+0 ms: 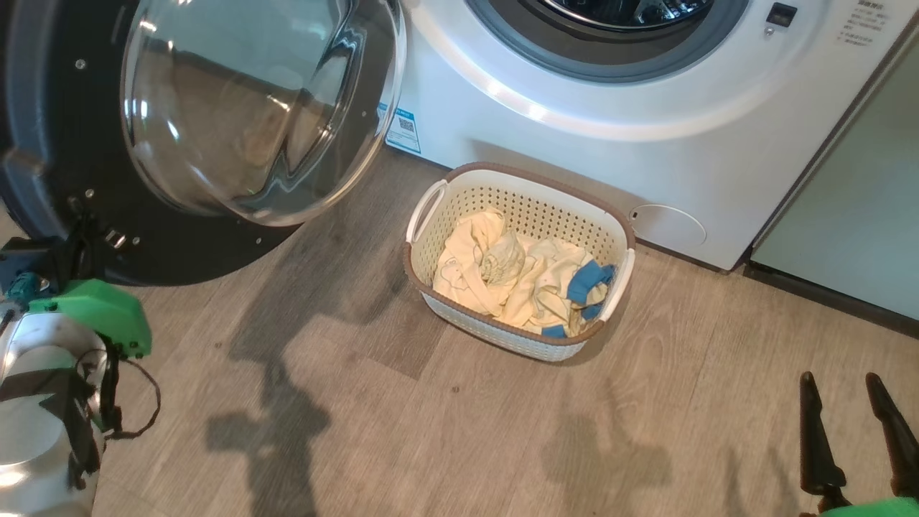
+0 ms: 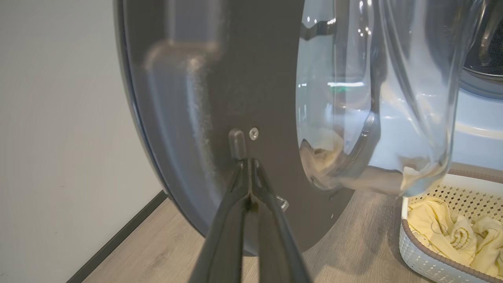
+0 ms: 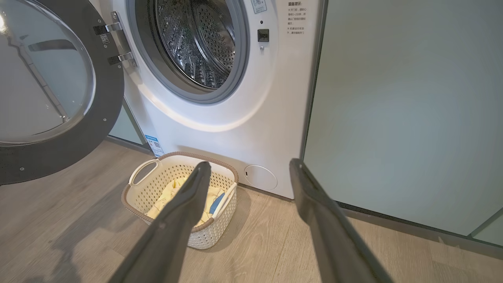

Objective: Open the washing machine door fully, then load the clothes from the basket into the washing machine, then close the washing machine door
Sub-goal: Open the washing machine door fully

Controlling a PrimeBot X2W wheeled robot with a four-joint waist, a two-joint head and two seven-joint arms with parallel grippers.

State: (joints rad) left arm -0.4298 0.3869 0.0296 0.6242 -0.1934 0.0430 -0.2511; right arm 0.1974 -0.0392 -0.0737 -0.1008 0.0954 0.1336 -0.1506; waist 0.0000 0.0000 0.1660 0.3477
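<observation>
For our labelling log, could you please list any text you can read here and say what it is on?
No text can be read.
Blue sticker on the washing machine front: QR code, print too small.
Printed lines right of the drum mouth: too small.
Label by the door hinge: blurred.

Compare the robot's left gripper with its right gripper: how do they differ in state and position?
The left gripper has its jaws shut together; the right gripper has its jaws wide apart. The left gripper's tips sit at the dark ring of the washing machine door; the right gripper hangs over the floor, short of the basket. Neither holds any clothes.
</observation>
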